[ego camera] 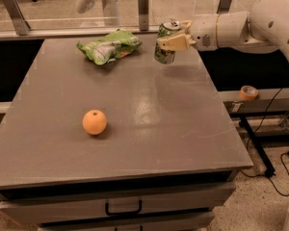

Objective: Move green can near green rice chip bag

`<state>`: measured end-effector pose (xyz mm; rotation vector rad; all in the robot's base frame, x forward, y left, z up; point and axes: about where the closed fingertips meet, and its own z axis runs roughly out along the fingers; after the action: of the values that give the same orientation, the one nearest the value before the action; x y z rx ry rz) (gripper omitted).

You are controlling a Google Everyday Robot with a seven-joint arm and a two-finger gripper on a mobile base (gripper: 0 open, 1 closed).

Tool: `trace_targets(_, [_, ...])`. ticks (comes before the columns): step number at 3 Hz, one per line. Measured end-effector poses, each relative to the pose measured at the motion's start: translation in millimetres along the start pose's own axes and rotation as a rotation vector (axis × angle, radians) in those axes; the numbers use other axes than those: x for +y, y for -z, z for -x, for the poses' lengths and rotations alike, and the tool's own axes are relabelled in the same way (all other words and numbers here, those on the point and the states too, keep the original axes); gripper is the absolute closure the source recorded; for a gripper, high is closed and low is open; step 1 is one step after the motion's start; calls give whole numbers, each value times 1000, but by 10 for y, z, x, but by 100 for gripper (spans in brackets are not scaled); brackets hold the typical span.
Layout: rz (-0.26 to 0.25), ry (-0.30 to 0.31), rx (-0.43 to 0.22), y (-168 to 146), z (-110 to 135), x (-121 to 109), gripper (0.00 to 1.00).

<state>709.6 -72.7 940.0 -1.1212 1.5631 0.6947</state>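
The green can (164, 42), green and white with a silver top, is held a little above the grey table (135, 105) near its far right edge. My gripper (172, 37) comes in from the right on a white arm and is shut on the can. The green rice chip bag (109, 45), wrinkled green and white foil, lies on the table's far side, a short way left of the can and apart from it.
A round orange fruit (94, 121) sits on the table's near left. A metal rail with posts (142, 6) runs behind the table. An orange tape roll (248, 92) rests on a ledge at the right. Drawers (123, 207) front the table.
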Motion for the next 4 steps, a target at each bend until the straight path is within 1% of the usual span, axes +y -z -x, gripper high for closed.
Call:
trace_targets(1, [-13, -17, -14, -253, 67, 54, 100])
trace_targets(2, [-39, -37, -34, -533, 171, 23, 81])
trace_targets(3, [-53, -49, -12, -780, 120, -48, 59])
trace_targets(4, [-54, -64, 18, -968, 1, -97, 35])
